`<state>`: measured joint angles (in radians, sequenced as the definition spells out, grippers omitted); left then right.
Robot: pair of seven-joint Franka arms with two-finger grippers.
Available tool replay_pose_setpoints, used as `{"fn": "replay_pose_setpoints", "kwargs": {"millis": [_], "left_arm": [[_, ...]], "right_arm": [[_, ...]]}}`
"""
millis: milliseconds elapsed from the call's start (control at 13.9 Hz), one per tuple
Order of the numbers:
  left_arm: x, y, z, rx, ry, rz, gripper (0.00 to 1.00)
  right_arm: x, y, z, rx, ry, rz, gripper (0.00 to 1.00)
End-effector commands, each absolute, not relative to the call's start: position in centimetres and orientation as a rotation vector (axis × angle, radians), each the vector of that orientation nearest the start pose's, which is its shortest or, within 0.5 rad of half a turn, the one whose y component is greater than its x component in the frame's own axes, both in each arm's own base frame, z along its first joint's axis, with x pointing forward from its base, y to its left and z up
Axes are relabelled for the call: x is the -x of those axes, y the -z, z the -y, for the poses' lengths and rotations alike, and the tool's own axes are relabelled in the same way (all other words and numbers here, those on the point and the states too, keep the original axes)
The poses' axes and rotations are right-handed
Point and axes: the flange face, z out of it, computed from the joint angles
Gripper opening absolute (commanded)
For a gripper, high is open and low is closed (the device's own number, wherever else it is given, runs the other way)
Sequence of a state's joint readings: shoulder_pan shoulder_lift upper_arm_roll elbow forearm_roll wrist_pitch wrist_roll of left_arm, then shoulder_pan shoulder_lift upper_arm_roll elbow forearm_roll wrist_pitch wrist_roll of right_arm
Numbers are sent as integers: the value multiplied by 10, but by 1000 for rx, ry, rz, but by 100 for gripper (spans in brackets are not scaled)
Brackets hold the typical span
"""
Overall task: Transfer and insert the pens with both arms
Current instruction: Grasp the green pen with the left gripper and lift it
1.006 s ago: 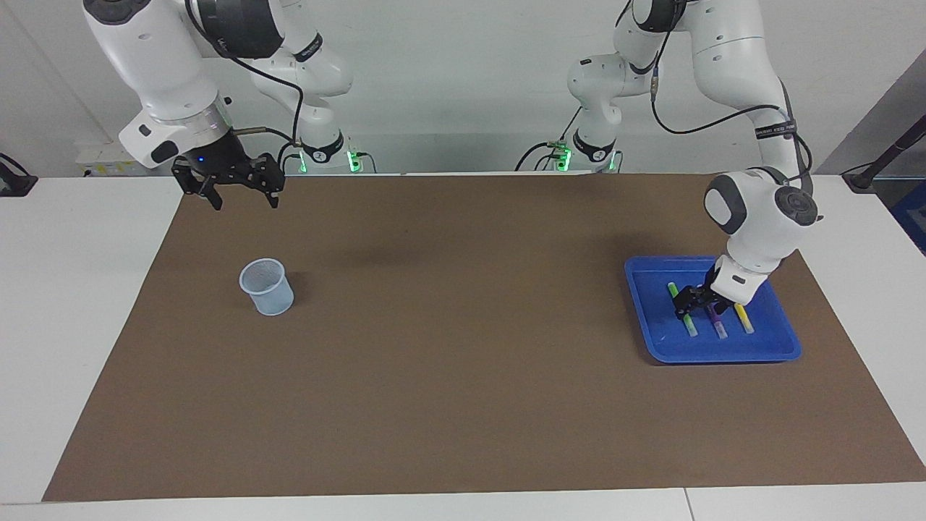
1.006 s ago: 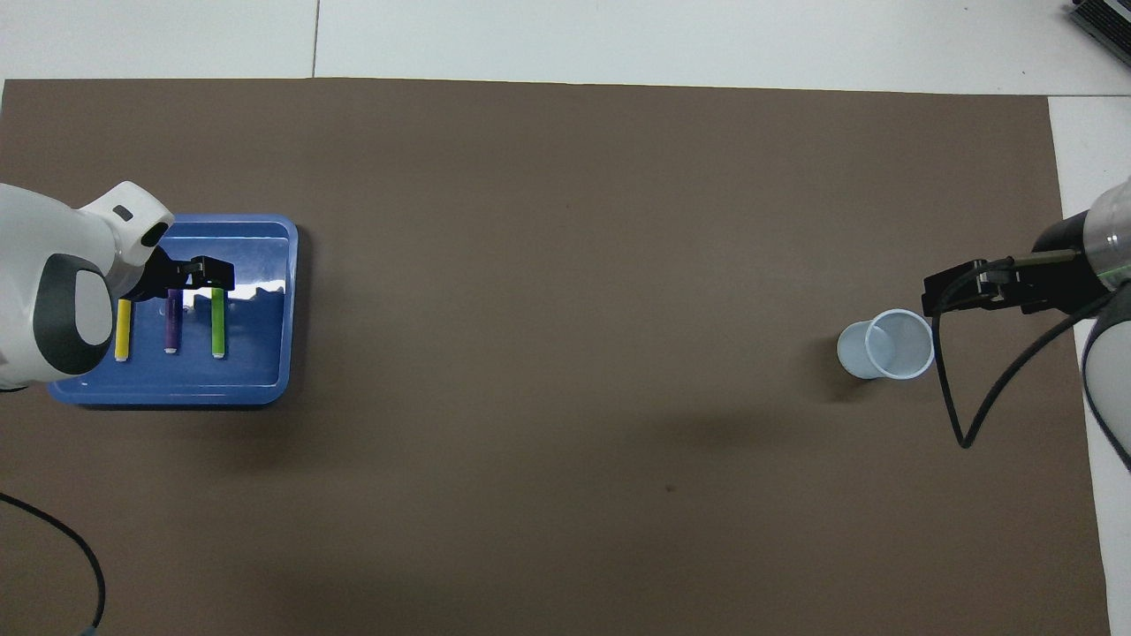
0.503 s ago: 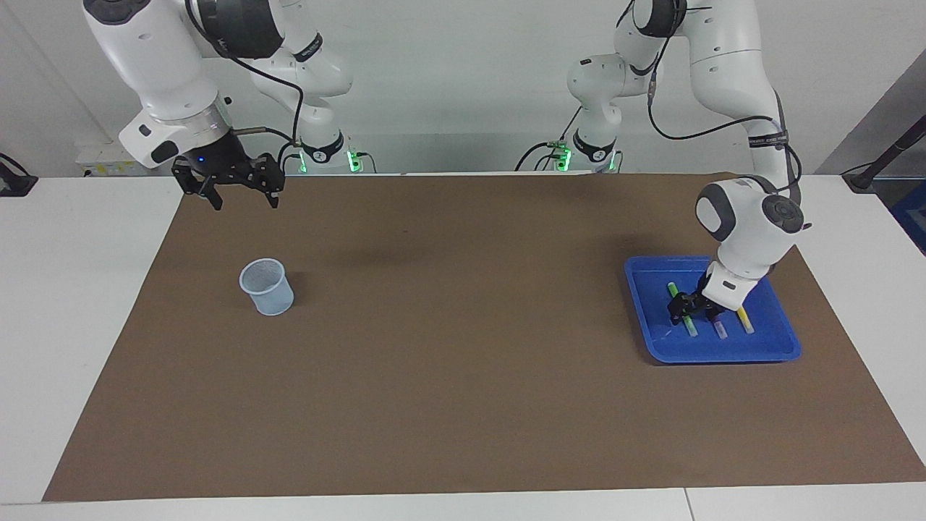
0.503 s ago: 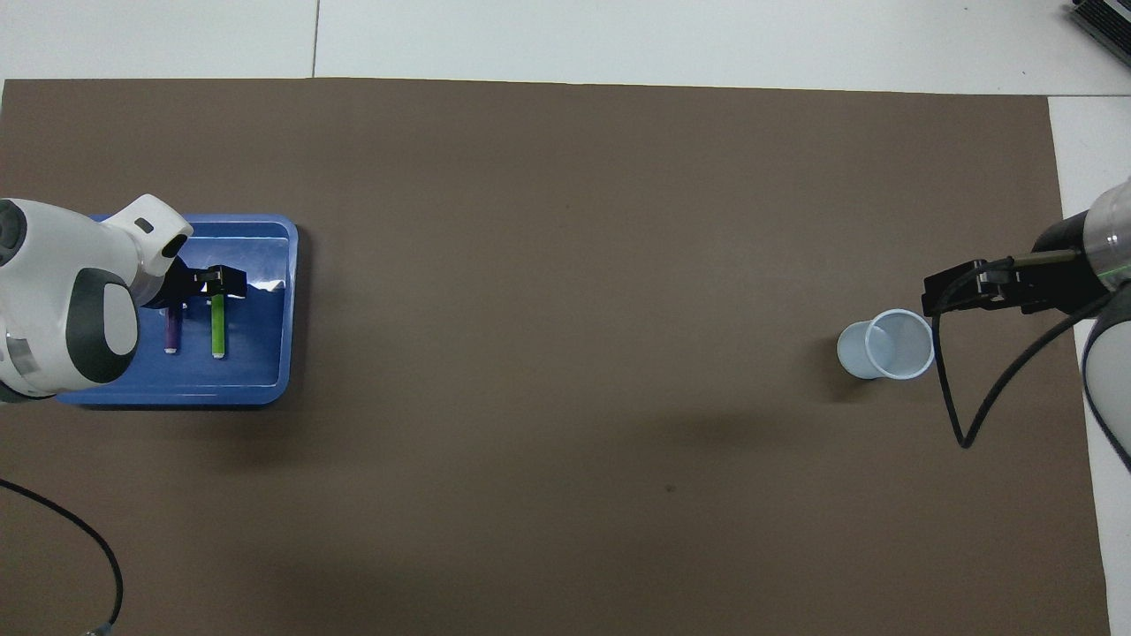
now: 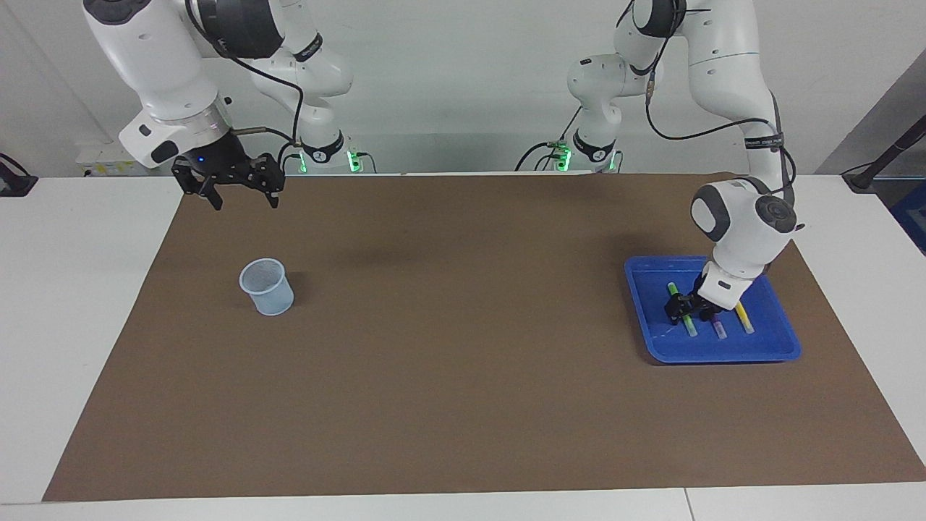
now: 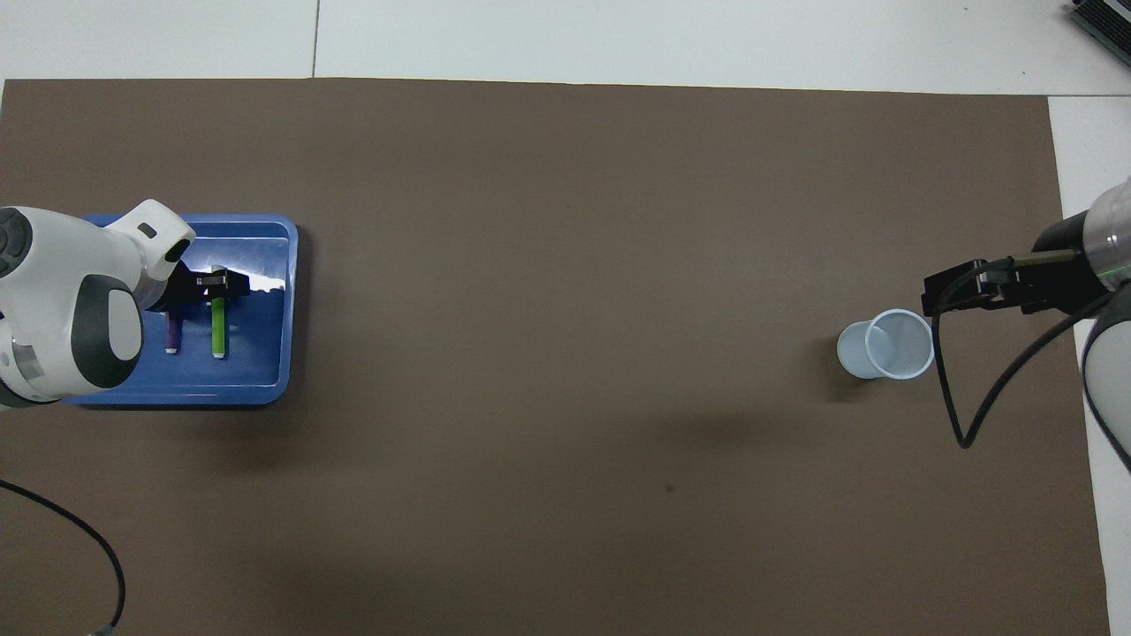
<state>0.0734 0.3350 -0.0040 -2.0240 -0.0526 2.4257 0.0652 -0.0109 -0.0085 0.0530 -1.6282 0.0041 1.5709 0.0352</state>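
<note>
— So, where are the pens?

— All three lie side by side in the blue tray (image 5: 781, 340) at the left arm's end of the brown mat (image 5: 463, 405): green pen (image 5: 674, 291), purple pen (image 5: 718, 329), yellow pen (image 5: 744, 319).

— And the left gripper (image 5: 684, 308)?

— Down in the tray, its fingers astride the green pen; whether they have clamped it I cannot tell.

— The right one?

— The right gripper (image 5: 239, 189) waits with its fingers spread wide and empty, raised above the mat, near the pale mesh cup (image 5: 267, 287) standing at the right arm's end
</note>
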Motion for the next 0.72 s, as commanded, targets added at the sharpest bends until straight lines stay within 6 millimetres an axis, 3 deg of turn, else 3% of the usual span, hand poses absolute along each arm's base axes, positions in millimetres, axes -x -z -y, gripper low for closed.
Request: {"fn": "replay_pose_setpoints", "kwargs": {"millis": [0,144,431,503,575,646], "left_arm": [[-593,-274,-38,3181,68,60,22],[-593,-274,-38,3181,66,60,2],[-593,-274,-38,3180,68,65,0],[-594,-275,-39,3180,80,53,22],[-595,-276,-39,3179,90,48,92],[-597,-278,-39,3178,97,50,100]], "right_arm": [[-544,-602,-21,3122,-71,-16,100],[-544,-602,-21,3122,-71,-16,100],[-544,-602,-21,3122,-75,-15,100],[-542,-602,-21,3123,-90,-15,100],[-542,-603,-20,3123,-87,-18,100],[-543,-604,-20,3123,-68,-13,100]]}}
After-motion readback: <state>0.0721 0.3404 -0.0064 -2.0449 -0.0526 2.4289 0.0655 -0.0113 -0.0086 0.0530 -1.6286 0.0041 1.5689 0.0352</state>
